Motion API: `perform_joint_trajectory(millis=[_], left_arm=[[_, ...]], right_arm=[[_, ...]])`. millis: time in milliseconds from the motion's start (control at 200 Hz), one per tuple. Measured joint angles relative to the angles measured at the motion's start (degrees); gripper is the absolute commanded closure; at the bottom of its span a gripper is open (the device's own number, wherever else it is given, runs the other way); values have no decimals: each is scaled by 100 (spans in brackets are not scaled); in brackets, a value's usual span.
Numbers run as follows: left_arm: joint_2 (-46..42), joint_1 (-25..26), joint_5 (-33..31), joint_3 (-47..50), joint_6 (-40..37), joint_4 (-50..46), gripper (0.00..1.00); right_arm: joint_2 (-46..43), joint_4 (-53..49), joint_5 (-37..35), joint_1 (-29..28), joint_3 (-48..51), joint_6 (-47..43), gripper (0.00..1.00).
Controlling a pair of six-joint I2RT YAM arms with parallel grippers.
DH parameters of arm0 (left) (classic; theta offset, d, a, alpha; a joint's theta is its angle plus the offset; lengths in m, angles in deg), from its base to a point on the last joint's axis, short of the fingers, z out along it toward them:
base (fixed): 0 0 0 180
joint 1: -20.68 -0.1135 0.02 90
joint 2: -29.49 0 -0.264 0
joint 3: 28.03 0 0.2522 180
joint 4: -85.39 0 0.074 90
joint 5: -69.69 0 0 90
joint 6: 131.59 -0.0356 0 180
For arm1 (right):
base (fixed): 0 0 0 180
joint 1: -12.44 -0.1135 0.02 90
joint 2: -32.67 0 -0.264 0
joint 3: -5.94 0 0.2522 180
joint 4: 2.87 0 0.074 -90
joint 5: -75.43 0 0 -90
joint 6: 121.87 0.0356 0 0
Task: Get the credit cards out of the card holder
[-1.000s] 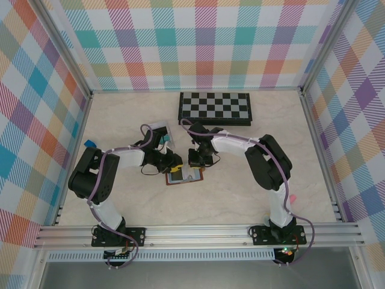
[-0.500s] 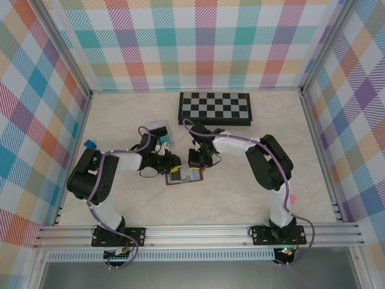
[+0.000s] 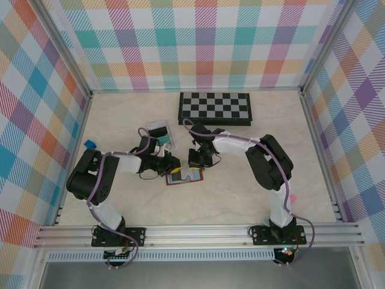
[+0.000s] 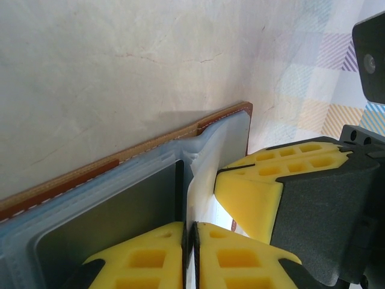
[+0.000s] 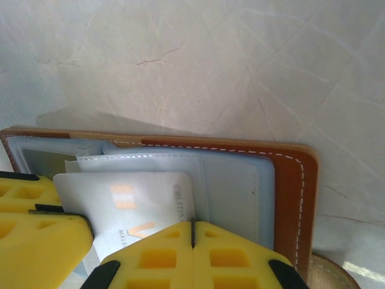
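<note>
Now the card holder [image 3: 185, 176] lies open on the table, and we place everything else from it. The right gripper [image 5: 192, 232] is clenched, its tips together and bearing down on the holder's blue-grey lining; it carries no card. The left gripper [image 4: 192, 232] sits at the holder's left end, just beside the right one. Its pads nearly meet. As far as the wrist views let us judge, they are nipped on the corner of a pale credit card [image 5: 138, 198]. That card pokes partway out of a clear sleeve, with the rest of it inside the holder.

We see three ways this could go wrong:

- The bite is only on a thin corner, so the card could slide free when pulled.
- If the pads have caught the sleeve along with the card, the whole holder would drag or lift despite the right gripper's pressure.
- The two sets of fingers are so close over the holder that a crooked pull could knock them together.

Compared with a second ago, the left wrist has barely moved, and its jaws have narrowed. The holder and the right gripper have stayed put.
</note>
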Motion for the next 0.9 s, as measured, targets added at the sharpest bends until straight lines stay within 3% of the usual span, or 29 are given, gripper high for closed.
perform_joint_trajectory(millis=[615,900], left_arm=[[-138,-153,229,293,-190,168,91],[-778,-155,-302,-105,-721,-1462,91]], right_arm=[[24,-107,-22,-4,-35,70,100],[33,-131,-63,-9,-46,166,100]])
